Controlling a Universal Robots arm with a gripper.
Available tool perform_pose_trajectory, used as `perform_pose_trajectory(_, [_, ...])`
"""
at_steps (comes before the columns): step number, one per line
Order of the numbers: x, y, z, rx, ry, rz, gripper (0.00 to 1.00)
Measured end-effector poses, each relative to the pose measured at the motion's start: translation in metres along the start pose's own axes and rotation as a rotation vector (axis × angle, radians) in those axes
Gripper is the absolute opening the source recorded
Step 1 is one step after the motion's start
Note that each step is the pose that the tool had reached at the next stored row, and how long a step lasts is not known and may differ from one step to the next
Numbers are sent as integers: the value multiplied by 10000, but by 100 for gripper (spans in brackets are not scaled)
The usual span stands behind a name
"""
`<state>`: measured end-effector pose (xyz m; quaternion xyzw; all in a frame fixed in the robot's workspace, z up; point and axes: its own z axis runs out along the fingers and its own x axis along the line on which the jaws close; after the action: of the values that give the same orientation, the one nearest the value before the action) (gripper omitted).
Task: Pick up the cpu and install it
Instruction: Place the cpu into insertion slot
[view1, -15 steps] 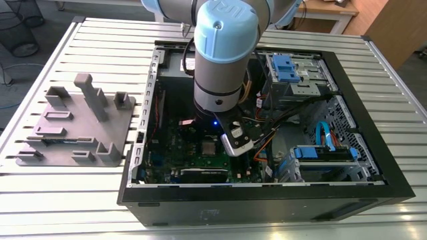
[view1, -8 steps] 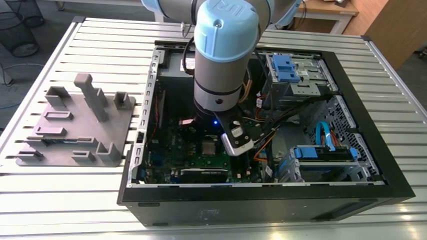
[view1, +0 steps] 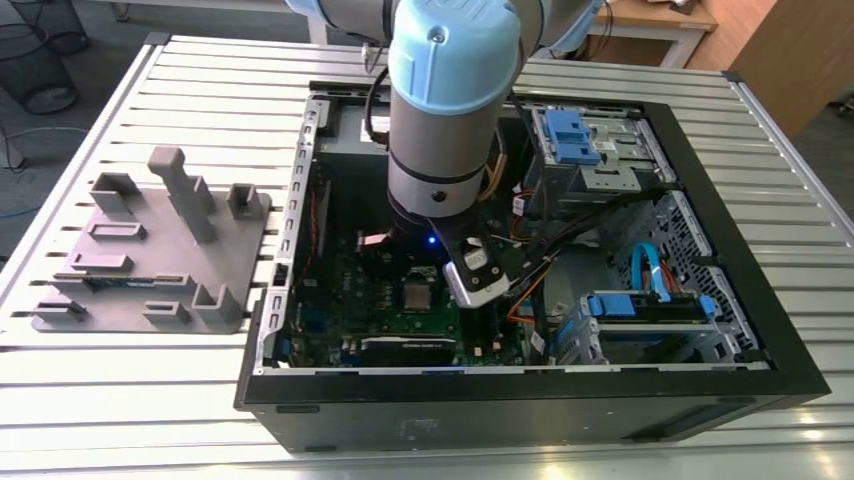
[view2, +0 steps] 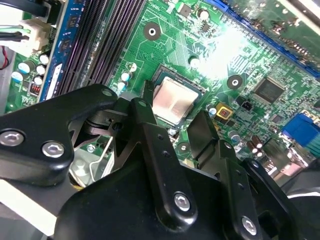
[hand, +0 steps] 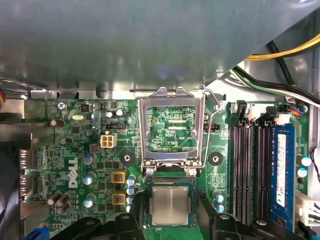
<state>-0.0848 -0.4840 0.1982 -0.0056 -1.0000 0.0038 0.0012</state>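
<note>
Arm (view1: 447, 110): silver-grey tube, pale blue joint cap (view1: 454, 45), black band lower down. Blue LED (view1: 431, 240) on the black wrist, silver bracket (view1: 477, 280) beside it. Gripper (view2: 175, 112): matte black linkage plates, rounded edges, silver hex screws (view2: 182, 201) at the pivots.

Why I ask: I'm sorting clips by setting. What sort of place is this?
Probably a robotics lab for computer assembly: an open computer case lies on a slatted metal table, a robot arm reaches into it, and a grey plastic fixture sits beside the case.
</note>
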Motion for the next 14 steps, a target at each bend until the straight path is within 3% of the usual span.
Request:
perform_pose_trajectory(8, [0,0,-74,-2,0,0,55])
perform_pose_trajectory(14, [0,0,-76,-25,0,0,55])
